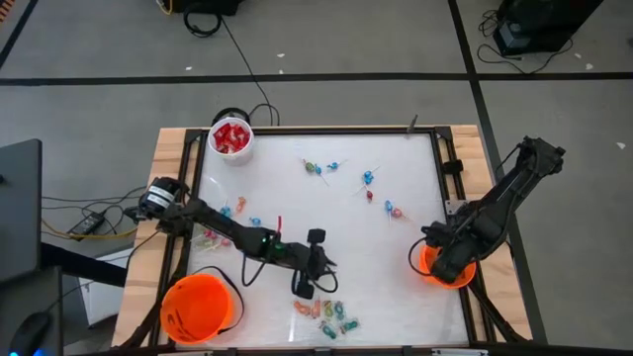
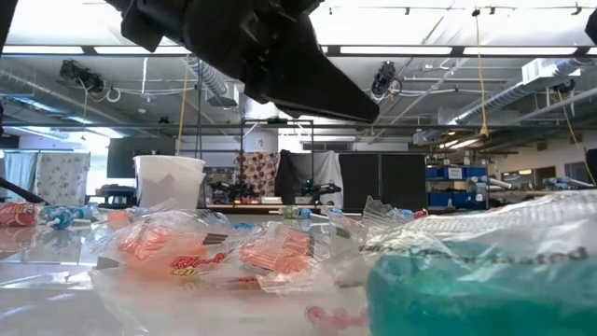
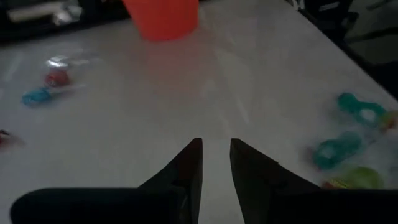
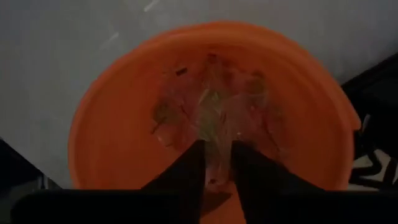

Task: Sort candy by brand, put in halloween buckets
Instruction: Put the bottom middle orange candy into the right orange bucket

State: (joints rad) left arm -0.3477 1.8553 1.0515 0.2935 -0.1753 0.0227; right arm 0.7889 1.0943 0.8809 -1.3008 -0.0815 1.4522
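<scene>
My left gripper [image 1: 315, 265] hangs over the table's near middle, just beyond a cluster of pastel wrapped candy [image 1: 328, 314]. Its fingers [image 3: 216, 152] stand a narrow gap apart with nothing between them. It shows dark at the top of the low view [image 2: 270, 56], above the wrapped pieces [image 2: 233, 252]. My right gripper [image 1: 442, 259] is over the right orange bucket [image 1: 427, 265], narrowly open [image 4: 216, 158], pointing down at the clear-wrapped pieces [image 4: 214, 109] on the bucket's bottom. A second orange bucket [image 1: 198, 309] stands at the near left corner. The white cup [image 1: 230, 138] holds red packets.
Lollipops [image 1: 318, 168] [image 1: 368, 179] [image 1: 393, 210] lie scattered across the far middle of the table. More candy [image 1: 235, 213] lies under the left arm. Teal and green pieces [image 3: 348, 146] lie beside my left gripper. Bare table stretches between the two grippers.
</scene>
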